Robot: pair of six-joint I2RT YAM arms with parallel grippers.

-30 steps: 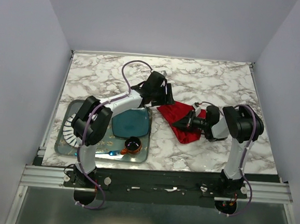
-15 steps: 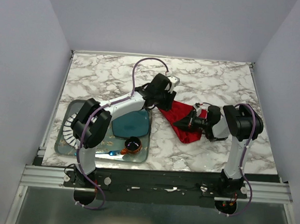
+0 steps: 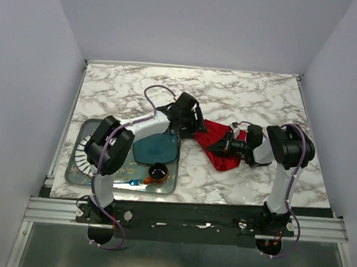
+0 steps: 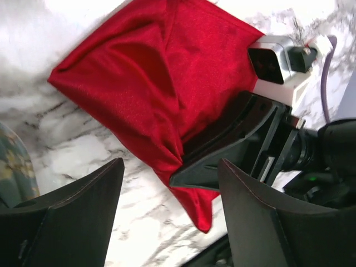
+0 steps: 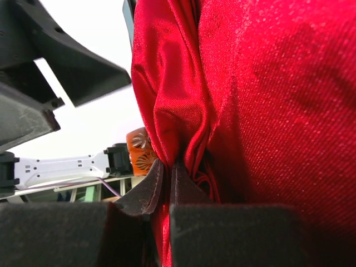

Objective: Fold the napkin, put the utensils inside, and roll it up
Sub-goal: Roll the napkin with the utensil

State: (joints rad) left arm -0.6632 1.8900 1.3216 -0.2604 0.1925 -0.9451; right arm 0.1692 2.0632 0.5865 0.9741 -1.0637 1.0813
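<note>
On the marble table point(image 3: 262, 97), your right gripper point(image 5: 166, 167) is clenched on a bunched fold of the one red napkin point(image 3: 214, 136), its two fingertips pinched together with cloth draped over them on both sides. Your left gripper point(image 4: 171, 166) stands released, its two dark fingers point(image 4: 72, 211) spread wide with the napkin's lower point and the right gripper's fingertip showing in the gap; you cannot tell from these views whether they touch the cloth. The napkin lies crumpled into a rough triangle right of the table's centre, between the two grippers, its left corner near the tray point(image 3: 76, 175). Bare marble lies between the napkin and the far edge, and a narrower strip runs between it and the right edge; toward the near edge there is only a short band of marble before the rail. The left near corner is taken by the single tray, which holds one teal plate point(image 3: 156, 147), one white ribbed plate point(image 3: 82, 157) partly hidden under your left arm, one small brown-and-orange cup point(image 3: 157, 171) and one blue utensil point(image 3: 134, 181). Both arms reach inward, their wrists close together over the napkin.
</note>
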